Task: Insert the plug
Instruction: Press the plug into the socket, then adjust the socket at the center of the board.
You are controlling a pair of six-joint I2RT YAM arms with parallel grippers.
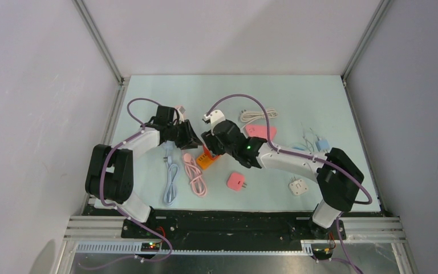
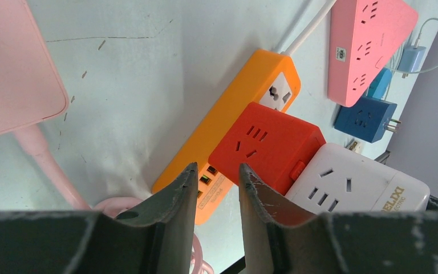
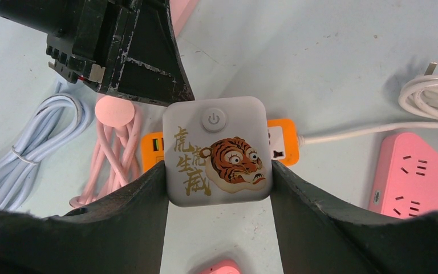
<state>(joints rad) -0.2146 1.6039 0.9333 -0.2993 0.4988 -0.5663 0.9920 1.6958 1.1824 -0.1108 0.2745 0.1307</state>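
R gripper (image 3: 218, 171) around plug (image 3: 217, 142)

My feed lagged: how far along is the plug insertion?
Done: the right gripper is clamped on the white tiger-print cube adapter, on top of the red cube adapter on the orange plastic power strip. In hand: seating it; its pins are hidden, so I cannot tell if it is in. Remaining: press home, release. The left gripper hangs open, empty.

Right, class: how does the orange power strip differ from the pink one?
The orange power strip is a narrow bar; the pink power strip is a broad wedge. The orange one carries a red cube adapter; the pink one's visible sockets are empty. Both lie flat on the table, sockets up.
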